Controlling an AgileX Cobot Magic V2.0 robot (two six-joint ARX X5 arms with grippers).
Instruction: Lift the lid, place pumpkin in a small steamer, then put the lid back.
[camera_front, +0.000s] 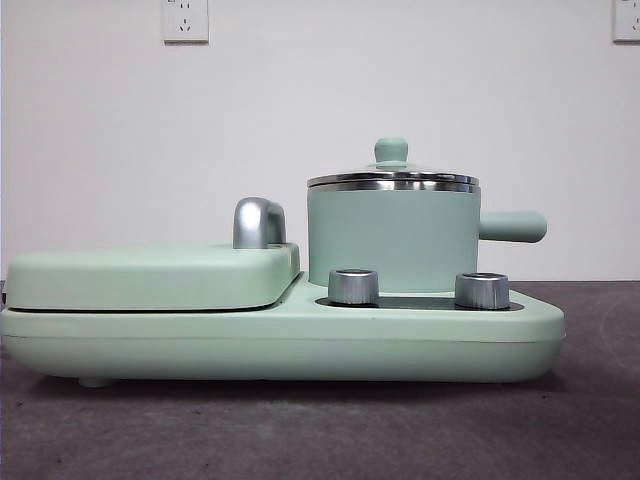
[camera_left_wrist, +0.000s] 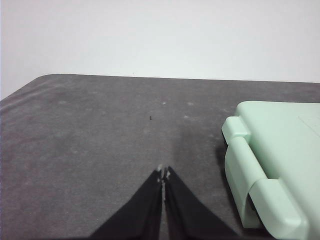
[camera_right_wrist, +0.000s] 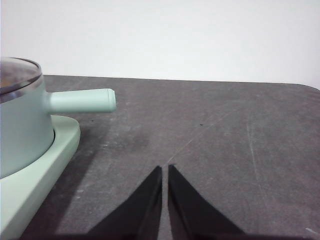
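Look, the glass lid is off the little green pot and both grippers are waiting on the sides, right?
Not quite. The lid is on the small steamer, its steel rim sitting on the pot's rim, as the front view shows. The rest holds: the left gripper and right gripper both wait off to the sides, jaws shut and empty.

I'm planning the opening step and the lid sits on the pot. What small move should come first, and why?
Probably bring the right tool up toward the lid and its knob. The lid is on the small steamer, and the steamer's handle shows in the right wrist view, so that arm looks nearer. Both tools are shut over bare table.
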